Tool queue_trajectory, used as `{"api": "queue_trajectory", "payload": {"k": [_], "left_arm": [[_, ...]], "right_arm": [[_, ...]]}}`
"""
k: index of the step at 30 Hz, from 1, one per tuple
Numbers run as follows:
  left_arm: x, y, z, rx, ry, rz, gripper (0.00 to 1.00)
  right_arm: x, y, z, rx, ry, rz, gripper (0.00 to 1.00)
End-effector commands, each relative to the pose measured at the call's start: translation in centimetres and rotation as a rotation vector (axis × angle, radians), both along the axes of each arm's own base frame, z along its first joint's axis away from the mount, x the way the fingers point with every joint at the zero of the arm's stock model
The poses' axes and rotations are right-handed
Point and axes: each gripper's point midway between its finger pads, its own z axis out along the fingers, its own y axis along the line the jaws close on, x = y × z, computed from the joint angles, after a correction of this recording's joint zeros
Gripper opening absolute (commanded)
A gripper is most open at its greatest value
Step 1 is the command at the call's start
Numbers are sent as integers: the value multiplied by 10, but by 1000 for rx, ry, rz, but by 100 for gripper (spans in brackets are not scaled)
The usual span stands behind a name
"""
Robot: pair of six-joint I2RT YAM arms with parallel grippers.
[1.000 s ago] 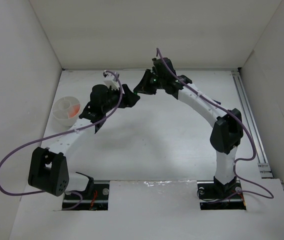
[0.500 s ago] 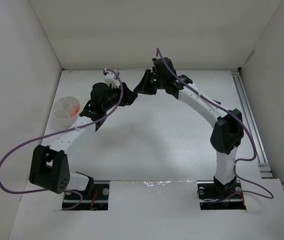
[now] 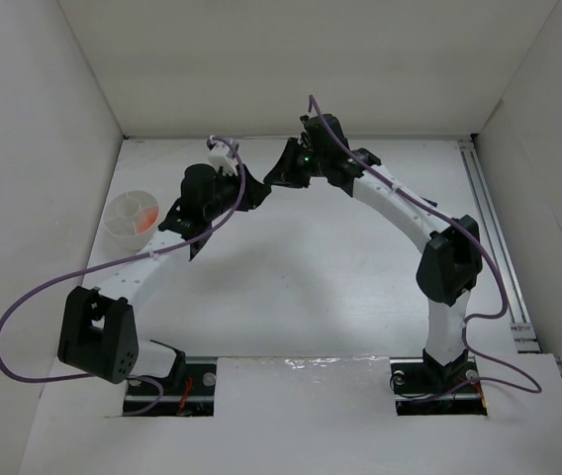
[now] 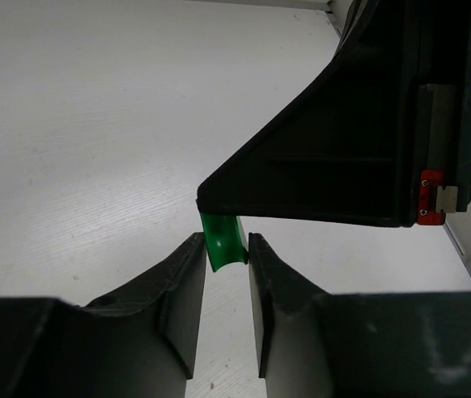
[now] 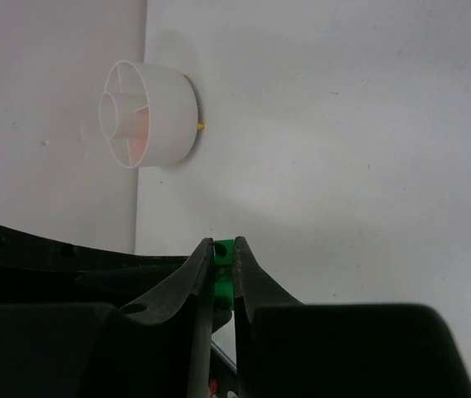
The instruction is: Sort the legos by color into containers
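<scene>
Handover is what you are looking at, over the far middle of the white table [image 3: 311, 287]. Your right gripper [image 3: 279, 176] is clamped on a small green plastic brick [image 4: 221, 239], jaws nearly together, with the brick standing out past the tips. Your left gripper [image 3: 259, 191] faces it tip to tip. Its jaws are set at the brick's width and, in the left wrist view, touch the free end on both sides. So both tools have the brick, which appears to be held clear of the surface.

The round white thin-walled bowl [image 3: 131, 218], with orange pieces [image 3: 143, 222] in one compartment, stands by the table's left edge. It is well apart from the brick and on the left arm's side. I judge you should release the right first, then let the left carry the brick leftward.
</scene>
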Motion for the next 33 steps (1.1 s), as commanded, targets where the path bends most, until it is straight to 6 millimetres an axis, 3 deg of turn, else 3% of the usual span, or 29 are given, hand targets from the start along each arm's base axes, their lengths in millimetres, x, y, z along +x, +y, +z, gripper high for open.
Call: {"api": "queue_trajectory", "payload": {"k": [1,5,6,9,10,12,14,18,19,20,21,23,24,25,26,27,28,29,32,33], "left_arm": [[5,-3,22,-16,-62,-6,19],[5,-3,22,-16,-62,-6,6],[5,-3,22,-16,-62,-6,3],[3,1,23,-14,-67,12,0],[0,2,22,-13,-66,12,0],[-4,4,17,-9,-54,12,0],[-6,7,14,14,-58,17,0],[-20,22,8,141,-107,3,0],[-22,30,2,187,-115,3,0],[-25,41,9,222,-146,9,0],[-32,51,-4,280,-119,3,0],[-38,72,-3,398,-172,-7,0],[-41,94,-13,450,-115,23,0],[-44,105,-15,480,-98,23,0],[-45,115,-12,545,-123,-15,0],[-50,135,-7,580,-135,-17,0],[-71,134,-18,585,-96,-126,0],[-78,142,-17,612,-106,-157,2],[-100,172,-21,728,-111,-208,5],[-102,180,-14,773,-126,-219,5]], "right_arm": [[-11,7,58,78,-105,38,0],[-12,8,58,77,-110,51,2],[-12,9,60,86,-115,59,21],[-12,10,64,91,-122,59,50],[-12,9,64,86,-129,63,64],[-6,4,68,91,-139,49,70],[1,-2,74,97,-151,32,74],[36,-39,83,76,-214,-51,74],[50,-59,83,63,-226,-88,74],[56,-70,91,54,-264,-99,74],[63,-82,85,39,-264,-118,74],[77,-120,80,19,-268,-163,74],[84,-131,76,23,-270,-178,74],[85,-142,76,24,-275,-181,74],[90,-163,60,23,-238,-195,72],[88,-173,64,22,-256,-197,72],[88,-180,62,20,-261,-193,72],[90,-191,54,10,-250,-201,72],[82,-203,50,-34,-285,-173,72],[80,-206,46,-37,-286,-155,72]]}}
